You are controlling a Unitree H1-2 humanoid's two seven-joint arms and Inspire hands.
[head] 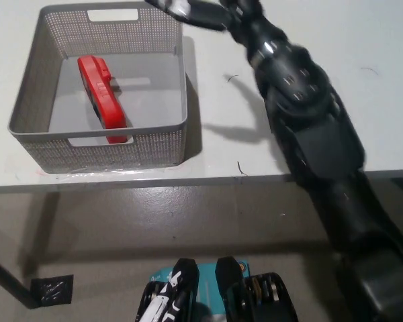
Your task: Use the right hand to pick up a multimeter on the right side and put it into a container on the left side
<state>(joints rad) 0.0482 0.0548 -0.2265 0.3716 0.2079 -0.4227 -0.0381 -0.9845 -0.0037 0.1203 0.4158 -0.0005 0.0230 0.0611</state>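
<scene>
The red multimeter [102, 99] lies slanted on the floor of the grey mesh container [33, 60] at the left of the white table. My black right hand [191, 11] hovers at the picture's top, above and just beyond the container's far right corner. It is open, holds nothing and is partly cut by the frame edge. The black right arm [302, 100] stretches from the bottom right across the table. My white left hand shows at the bottom middle.
The white table's front edge [208, 180] runs across the middle, with grey floor below it. A small black square [52, 290] lies on the floor at the lower left. Thin dark marks [368, 68] dot the table's right side.
</scene>
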